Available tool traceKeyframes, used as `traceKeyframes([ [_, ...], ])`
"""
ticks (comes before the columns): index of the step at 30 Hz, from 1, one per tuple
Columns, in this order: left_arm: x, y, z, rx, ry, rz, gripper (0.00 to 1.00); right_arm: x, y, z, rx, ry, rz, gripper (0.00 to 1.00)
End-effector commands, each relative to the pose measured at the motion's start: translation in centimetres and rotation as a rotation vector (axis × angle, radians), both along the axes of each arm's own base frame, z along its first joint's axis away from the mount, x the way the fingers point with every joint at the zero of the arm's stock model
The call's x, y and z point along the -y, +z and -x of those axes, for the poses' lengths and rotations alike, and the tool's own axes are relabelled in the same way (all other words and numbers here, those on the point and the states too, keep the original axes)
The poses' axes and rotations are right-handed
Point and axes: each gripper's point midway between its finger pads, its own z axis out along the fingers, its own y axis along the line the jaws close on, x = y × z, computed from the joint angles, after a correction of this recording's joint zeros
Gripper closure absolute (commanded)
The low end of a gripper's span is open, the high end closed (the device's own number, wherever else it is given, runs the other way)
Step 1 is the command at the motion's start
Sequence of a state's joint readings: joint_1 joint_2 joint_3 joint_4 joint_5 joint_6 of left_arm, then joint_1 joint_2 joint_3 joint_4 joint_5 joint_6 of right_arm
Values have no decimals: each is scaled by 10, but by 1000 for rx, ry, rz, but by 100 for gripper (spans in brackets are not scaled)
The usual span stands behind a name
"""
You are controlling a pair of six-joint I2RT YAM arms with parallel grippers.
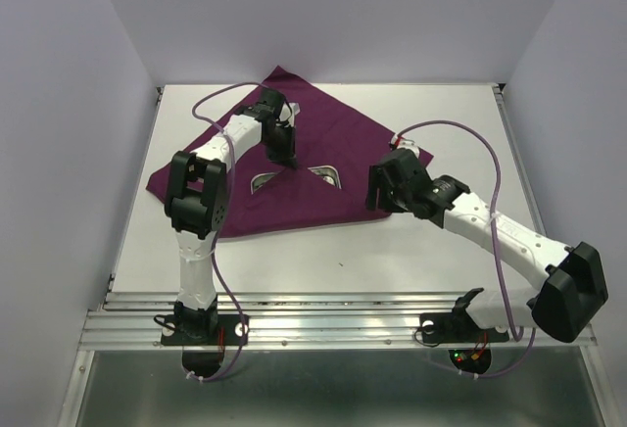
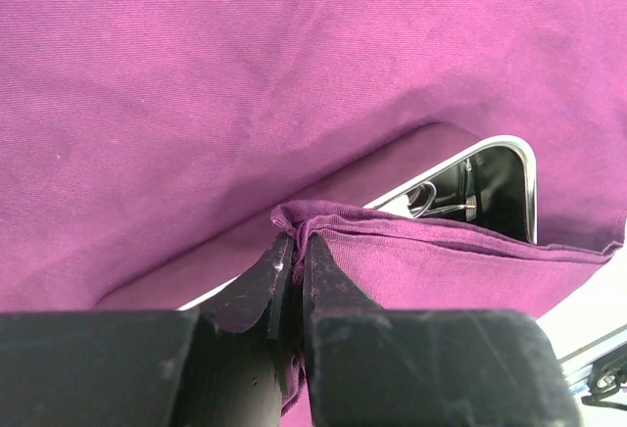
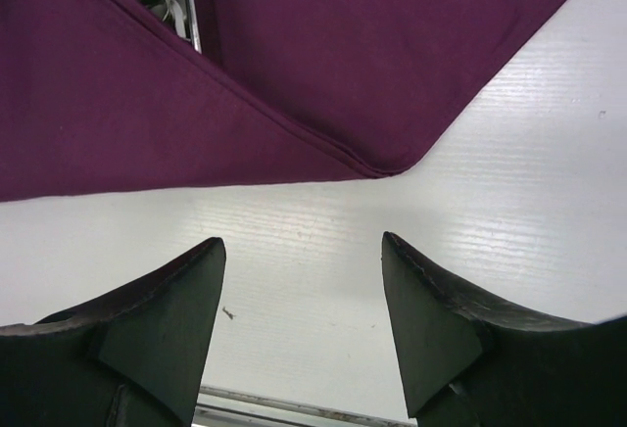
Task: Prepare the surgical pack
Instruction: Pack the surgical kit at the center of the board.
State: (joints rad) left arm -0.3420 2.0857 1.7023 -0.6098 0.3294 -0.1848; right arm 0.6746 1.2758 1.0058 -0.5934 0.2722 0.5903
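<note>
1 purple cloth (image 1: 333,138) and 1 steel tray (image 2: 502,174).

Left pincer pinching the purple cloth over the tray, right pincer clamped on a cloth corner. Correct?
Not quite. The right pincer is open over bare table, short of the cloth corner, per the right wrist view. The left pincer does pinch the cloth.

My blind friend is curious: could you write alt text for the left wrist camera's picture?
Two black fingers pinch a fold of dark purple cloth that fills the view. At right, a shiny steel tray peeks from under the cloth.
</note>
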Motion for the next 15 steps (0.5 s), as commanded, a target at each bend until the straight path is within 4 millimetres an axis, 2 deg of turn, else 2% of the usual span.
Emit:
traceKeyframes([
  [1,6,25,-23,98,14,28,100,-1,23,-26,92,-44,15,30],
  [7,1,10,-29,79,34,7,100,-3,17,-36,80,-63,27,30],
  [14,1,3,-34,86,24,7,100,-6,8,-34,63,-62,16,31],
  [15,0,-4,-34,73,21,2,100,-6,6,-34,58,-63,16,30],
])
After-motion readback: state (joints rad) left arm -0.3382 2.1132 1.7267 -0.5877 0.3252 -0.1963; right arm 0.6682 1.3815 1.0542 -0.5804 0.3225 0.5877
